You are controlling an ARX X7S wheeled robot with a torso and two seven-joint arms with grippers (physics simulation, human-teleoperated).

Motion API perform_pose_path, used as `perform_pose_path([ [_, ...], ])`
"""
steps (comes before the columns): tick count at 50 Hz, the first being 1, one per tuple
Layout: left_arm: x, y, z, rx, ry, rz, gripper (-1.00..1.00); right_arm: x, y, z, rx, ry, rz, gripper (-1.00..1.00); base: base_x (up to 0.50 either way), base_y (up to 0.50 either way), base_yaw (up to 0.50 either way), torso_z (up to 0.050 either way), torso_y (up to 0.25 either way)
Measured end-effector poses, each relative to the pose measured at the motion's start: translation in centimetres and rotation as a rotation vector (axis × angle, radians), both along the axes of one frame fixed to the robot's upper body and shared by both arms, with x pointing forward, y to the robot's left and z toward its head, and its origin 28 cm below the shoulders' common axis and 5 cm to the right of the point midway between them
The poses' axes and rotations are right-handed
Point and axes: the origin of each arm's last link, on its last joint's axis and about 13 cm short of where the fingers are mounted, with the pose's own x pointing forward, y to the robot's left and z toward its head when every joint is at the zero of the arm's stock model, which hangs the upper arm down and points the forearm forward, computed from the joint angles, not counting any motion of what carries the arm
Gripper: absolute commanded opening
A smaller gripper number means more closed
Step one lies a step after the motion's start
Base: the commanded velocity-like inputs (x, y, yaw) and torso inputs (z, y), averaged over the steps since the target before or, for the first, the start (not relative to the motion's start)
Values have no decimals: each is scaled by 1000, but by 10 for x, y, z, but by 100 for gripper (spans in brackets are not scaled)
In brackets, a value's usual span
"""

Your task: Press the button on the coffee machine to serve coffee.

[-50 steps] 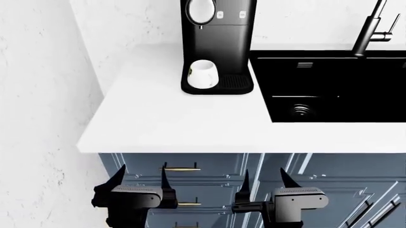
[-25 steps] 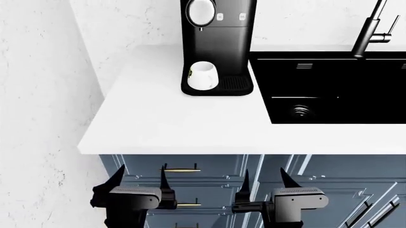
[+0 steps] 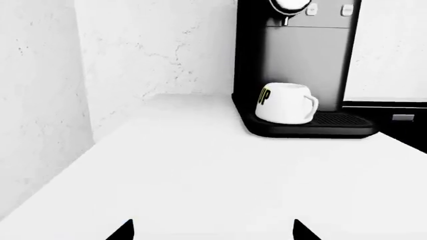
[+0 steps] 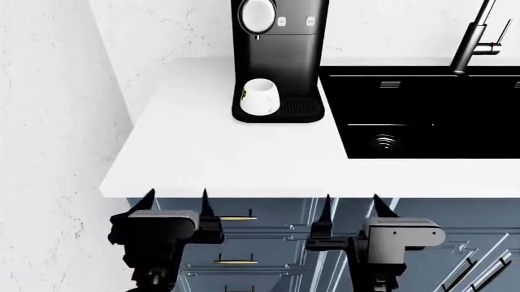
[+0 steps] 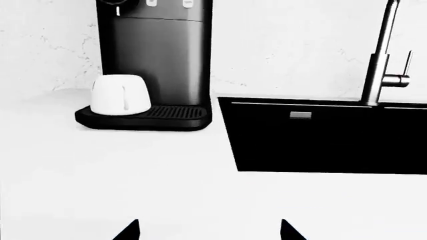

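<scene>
Head view shows both arms risen since half a second ago: the left gripper [image 4: 175,204] at 7 o'clock and the right gripper [image 4: 351,207] at 5 o'clock now reach the counter [image 4: 219,164] edge, fingers spread, holding nothing. The coffee machine [image 4: 279,55] stands at 12 o'clock, mug [image 4: 260,96] on its tray, its buttons [image 4: 282,21] still well away, so the reach has only begun.

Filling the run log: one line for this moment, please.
phase: approach | left hand: open, below counter edge | right hand: open, below counter edge | coffee machine: untouched | mug: on drip tray
</scene>
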Motion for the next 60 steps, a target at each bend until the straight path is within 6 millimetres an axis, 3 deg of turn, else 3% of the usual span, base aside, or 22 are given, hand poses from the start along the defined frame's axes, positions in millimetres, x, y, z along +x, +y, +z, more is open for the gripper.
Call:
perform_pose_path([
  [12, 20, 9, 73, -13, -28, -47, 100, 15, -16, 74, -56, -81, 5, 100, 0, 0, 0, 0, 0],
  [20, 31, 19, 100, 33, -22, -55, 100, 25, -31, 106, -109, -102, 17, 100, 0, 0, 0, 0, 0],
  [35, 36, 32, 114, 63, 28, -13, 100, 25, -54, 128, -109, -92, -20, 100, 0, 0, 0, 0, 0],
  [60, 35, 41, 113, 78, 67, 23, 100, 18, -66, 138, -118, -98, -69, 100, 179, 0, 0, 0, 0],
])
